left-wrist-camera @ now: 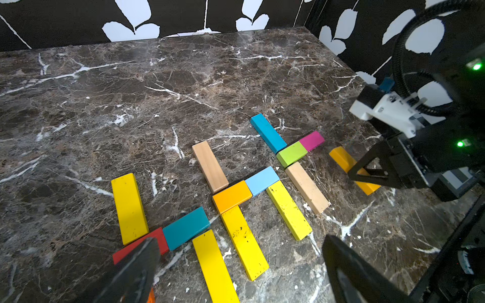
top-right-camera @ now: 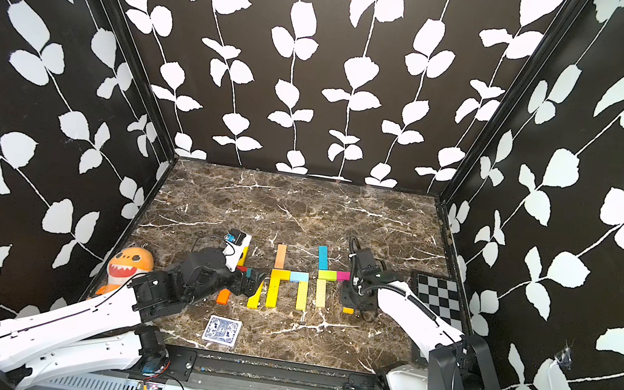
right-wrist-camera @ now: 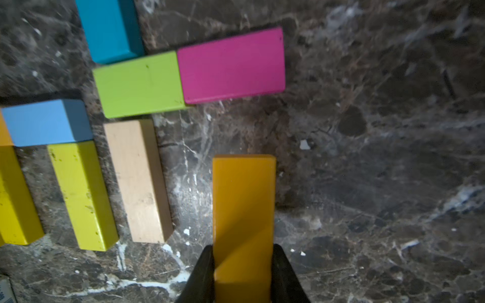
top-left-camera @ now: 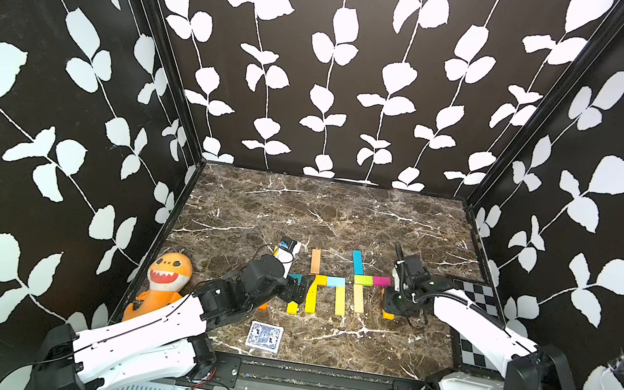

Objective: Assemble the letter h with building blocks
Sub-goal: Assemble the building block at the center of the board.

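The building blocks (top-left-camera: 332,281), small flat rectangular wooden bricks painted in bright colours or left plain tan, are lying flat at the front middle of the dark brown marble-patterned bench (top-left-camera: 320,213). They are sitting between the two arms in three h-like groups, side by side.

In the left wrist view, the group nearest the left arm is showing a yellow block (left-wrist-camera: 130,207), a red block (left-wrist-camera: 126,253), a teal block (left-wrist-camera: 186,227) and a second yellow block (left-wrist-camera: 214,267). The middle group is joining a plain tan block (left-wrist-camera: 210,166), an orange block (left-wrist-camera: 232,196) and a light blue block (left-wrist-camera: 262,181) over two yellow uprights, whose paint is flecked with dark chips. In the third group a blue block (left-wrist-camera: 267,132) is meeting a lime green block (left-wrist-camera: 291,153). A magenta block (left-wrist-camera: 312,140) is lying end to end with the green one, and another tan block (left-wrist-camera: 307,187) is touching the green one's other side.

The right fingers (right-wrist-camera: 200,282) are pinching an amber-yellow block (right-wrist-camera: 244,204) by its long sides near its middle. They are holding it parallel to that tan block and apart from the magenta one. Whether it is touching the bench cannot be told.

The left fingers (left-wrist-camera: 136,270) are spread wide and hanging high over the first group, with one tip covering part of the red block.

An orange shark plush (top-left-camera: 166,279) is lying at the bench's left edge. A blue-patterned card deck (top-left-camera: 264,336) is lying near the front edge, apart from the blocks.
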Motion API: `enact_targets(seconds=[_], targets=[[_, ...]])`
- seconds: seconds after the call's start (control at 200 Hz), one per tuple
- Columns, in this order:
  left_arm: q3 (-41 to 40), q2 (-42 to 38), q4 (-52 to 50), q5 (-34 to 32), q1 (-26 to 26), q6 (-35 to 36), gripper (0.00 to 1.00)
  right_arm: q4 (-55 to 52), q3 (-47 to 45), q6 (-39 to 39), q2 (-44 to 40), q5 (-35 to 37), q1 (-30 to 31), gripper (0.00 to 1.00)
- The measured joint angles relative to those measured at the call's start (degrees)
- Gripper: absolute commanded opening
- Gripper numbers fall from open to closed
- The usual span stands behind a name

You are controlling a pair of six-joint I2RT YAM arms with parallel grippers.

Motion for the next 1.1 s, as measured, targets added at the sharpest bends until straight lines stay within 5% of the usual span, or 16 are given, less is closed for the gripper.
enact_targets(seconds=[1.096], targets=[[-0.33, -0.83, 0.07, 0.17, 0.0, 0.22, 0.99, -1.01, 4.28, -4.74, 9.79, 4.5, -0.57, 0.07]])
